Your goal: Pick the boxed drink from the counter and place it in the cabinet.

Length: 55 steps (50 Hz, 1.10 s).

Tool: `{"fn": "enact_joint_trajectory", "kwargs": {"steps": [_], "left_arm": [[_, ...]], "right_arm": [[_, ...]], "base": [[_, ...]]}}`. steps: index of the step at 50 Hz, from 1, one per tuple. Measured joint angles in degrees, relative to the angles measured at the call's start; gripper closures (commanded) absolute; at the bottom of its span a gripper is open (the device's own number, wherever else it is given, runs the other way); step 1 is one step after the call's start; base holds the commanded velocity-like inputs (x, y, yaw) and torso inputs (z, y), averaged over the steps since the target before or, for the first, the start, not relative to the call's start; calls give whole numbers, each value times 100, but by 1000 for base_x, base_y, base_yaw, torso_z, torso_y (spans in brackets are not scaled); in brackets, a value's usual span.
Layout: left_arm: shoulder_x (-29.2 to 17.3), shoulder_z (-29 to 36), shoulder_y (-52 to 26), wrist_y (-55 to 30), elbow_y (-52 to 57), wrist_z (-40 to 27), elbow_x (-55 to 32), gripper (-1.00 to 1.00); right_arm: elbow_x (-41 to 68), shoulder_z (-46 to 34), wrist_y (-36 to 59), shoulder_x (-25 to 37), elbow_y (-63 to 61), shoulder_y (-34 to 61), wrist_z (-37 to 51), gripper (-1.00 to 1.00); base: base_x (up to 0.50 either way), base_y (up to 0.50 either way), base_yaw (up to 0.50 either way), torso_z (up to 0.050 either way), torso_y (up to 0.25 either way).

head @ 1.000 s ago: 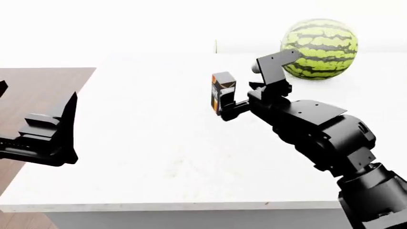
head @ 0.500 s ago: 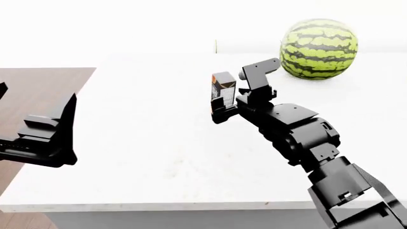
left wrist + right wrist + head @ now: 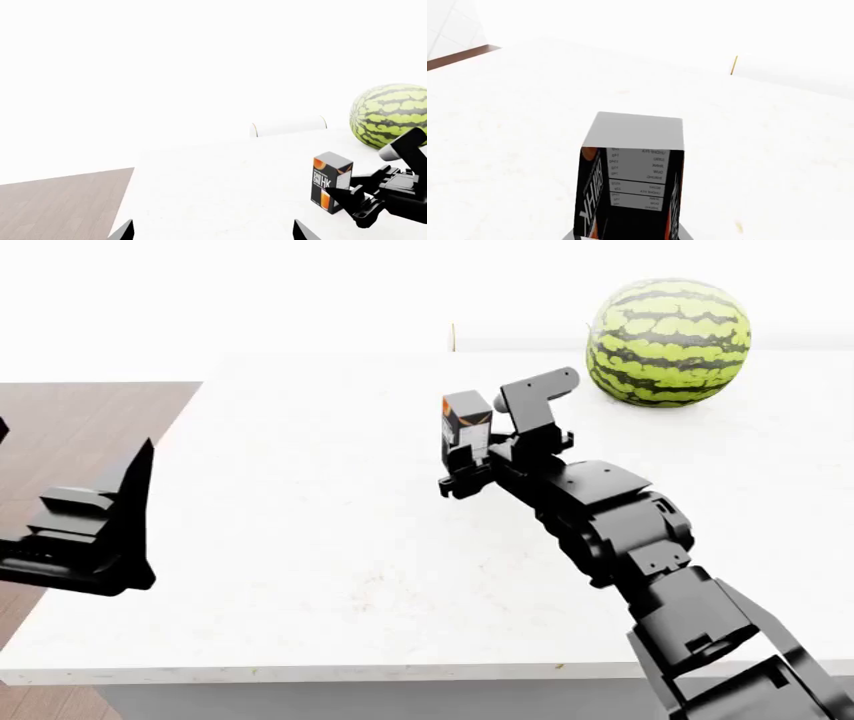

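Note:
The boxed drink (image 3: 465, 428) stands upright on the white counter (image 3: 334, 570), near its middle. Its grey top and label side show in the lower middle of the right wrist view (image 3: 634, 170). My right gripper (image 3: 467, 470) is closed around the carton's lower part, with a finger against each side. Only grey finger edges show beside the carton in the right wrist view. The left wrist view shows the carton (image 3: 330, 182) and the right gripper (image 3: 351, 197) from the side. My left gripper (image 3: 127, 520) is open and empty over the counter's left edge. The cabinet is out of view.
A striped green watermelon (image 3: 667, 330) sits at the counter's far right, behind my right arm. A small pale roll (image 3: 288, 125) lies at the counter's far edge. Brown wood floor (image 3: 80, 420) shows past the counter's left edge.
My right gripper has moved left onto the boxed drink, and its fingers now flank the carton. The carton has stayed in place. The left arm has barely moved.

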Motion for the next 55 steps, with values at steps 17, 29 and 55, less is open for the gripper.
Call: {"fn": "enact_joint_trajectory", "kwargs": {"steps": [17,29,55], "left_arm": [[213,-217,79,-216,-51,12,17,-100],[192,337,-234,-45,-108,51,192,-100],[261,672,-471,23,-147,68,302,-100]], "right_arm": [[1160,401,1596,1361,-3284,-290,1553,100],[2665,1144,2901,2368,-5860,-162,3117,100],[4223,1925,3459,3174,-7827,-189,4553,100]], "base": [[0,0,0,0,1],[0,0,0,0,1],[323,-4,0,0,0]]}}
